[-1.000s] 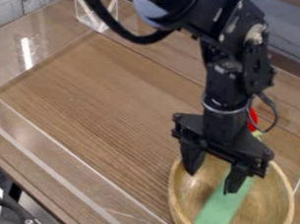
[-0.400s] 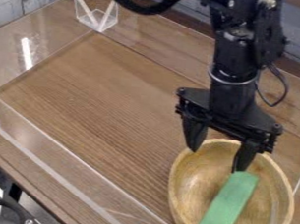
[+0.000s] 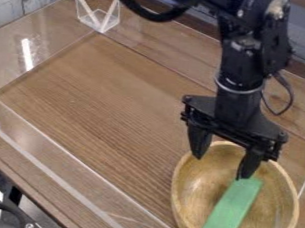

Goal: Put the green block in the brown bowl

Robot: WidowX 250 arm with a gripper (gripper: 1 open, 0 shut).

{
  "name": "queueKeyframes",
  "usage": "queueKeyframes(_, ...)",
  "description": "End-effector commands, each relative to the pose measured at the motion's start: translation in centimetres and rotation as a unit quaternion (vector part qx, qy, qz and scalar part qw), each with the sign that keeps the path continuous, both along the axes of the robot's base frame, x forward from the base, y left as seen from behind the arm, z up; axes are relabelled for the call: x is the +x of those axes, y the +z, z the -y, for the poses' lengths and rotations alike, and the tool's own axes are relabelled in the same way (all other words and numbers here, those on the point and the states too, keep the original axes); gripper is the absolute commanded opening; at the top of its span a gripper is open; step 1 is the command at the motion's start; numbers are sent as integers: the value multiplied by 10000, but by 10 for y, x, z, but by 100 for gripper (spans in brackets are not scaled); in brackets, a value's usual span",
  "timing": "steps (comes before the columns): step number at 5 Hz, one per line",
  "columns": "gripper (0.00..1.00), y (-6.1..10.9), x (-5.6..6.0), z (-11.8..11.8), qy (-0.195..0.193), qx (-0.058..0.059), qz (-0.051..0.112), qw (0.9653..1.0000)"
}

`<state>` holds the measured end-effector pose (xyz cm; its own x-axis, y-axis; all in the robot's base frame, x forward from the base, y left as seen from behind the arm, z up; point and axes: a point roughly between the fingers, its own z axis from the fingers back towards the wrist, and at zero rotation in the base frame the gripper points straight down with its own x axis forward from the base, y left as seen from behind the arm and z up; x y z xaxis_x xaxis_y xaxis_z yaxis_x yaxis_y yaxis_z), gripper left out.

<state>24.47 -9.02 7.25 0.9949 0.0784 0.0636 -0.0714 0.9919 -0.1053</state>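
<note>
The green block [image 3: 231,212] lies flat inside the brown bowl [image 3: 188,185], slanting from the bowl's middle toward its near rim. The bowl sits on the wooden table at the lower right. My gripper [image 3: 227,161] hangs above the bowl's far rim, open, its two black fingers [image 3: 200,142] spread wide with nothing between them. The fingertips are clear of the block, just above and behind its upper end.
A clear acrylic wall [image 3: 34,126] borders the wooden table [image 3: 103,92] on the left and front. A small clear stand [image 3: 94,16] sits at the back. A black cable hangs beside the arm's wrist.
The gripper has risen away from the block, which stays lying in the bowl. The arm has shifted slightly back and upward; the jaws stay open.
</note>
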Motion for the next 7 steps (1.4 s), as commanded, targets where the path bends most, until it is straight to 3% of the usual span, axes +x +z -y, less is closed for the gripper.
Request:
queueKeyframes(1, 100, 3, 9, 5, -36, -43, 150, 9999)
queueKeyframes(2, 100, -5, 10, 6, -31, -31, 83, 10000)
queueKeyframes(3, 0, -11, 11, 6, -12, -19, 43, 10000)
queueKeyframes(4, 0, -9, 11, 6, -12, 2, 28, 10000)
queueKeyframes(5, 0, 4, 12, 5, -34, 23, 70, 10000)
queueKeyframes(6, 0, 25, 15, 3, -17, 57, 190, 9998)
queueKeyframes(7, 0, 53, 24, -3, 29, 8, 413, 9991)
